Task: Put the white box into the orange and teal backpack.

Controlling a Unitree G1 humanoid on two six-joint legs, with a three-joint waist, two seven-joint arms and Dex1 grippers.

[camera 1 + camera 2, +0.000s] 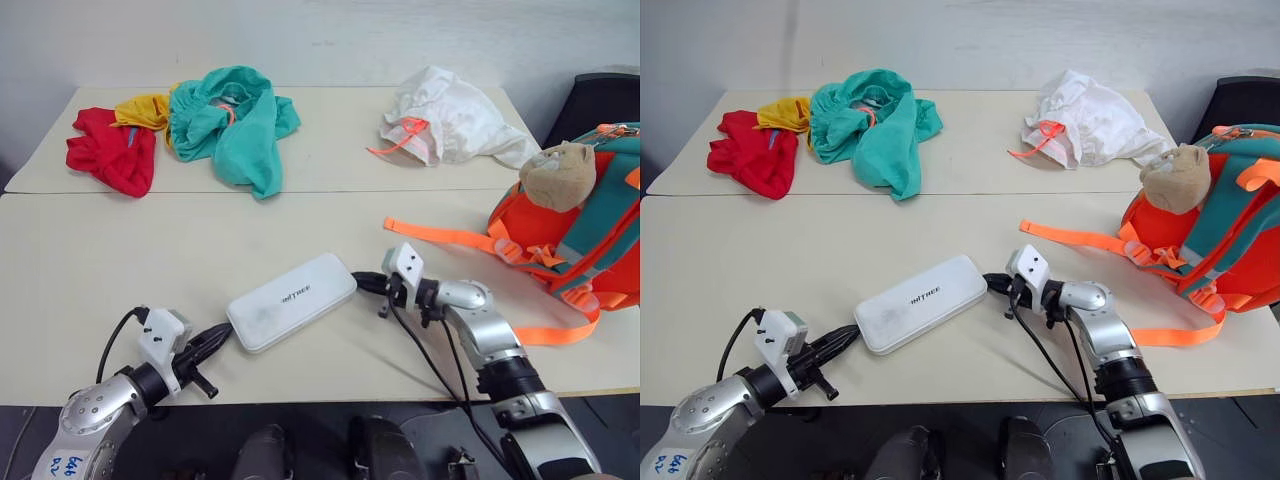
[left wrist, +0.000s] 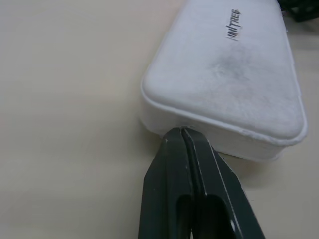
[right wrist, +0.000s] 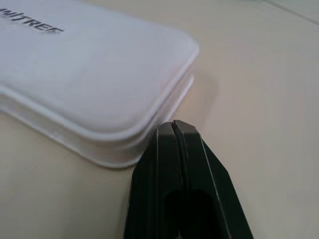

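Both hands, left hand [image 1: 222, 336] and right hand [image 1: 366, 283], are closed empty against opposite ends of the white box [image 1: 291, 301]; stiff, smooth, probably light, best squeezed endwise.

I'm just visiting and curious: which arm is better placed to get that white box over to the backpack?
The right, probably. Both shut pincers sit at opposite ends of the white box, but the right pincer is on the side nearer the orange and teal backpack; the left pincer is at the far end.
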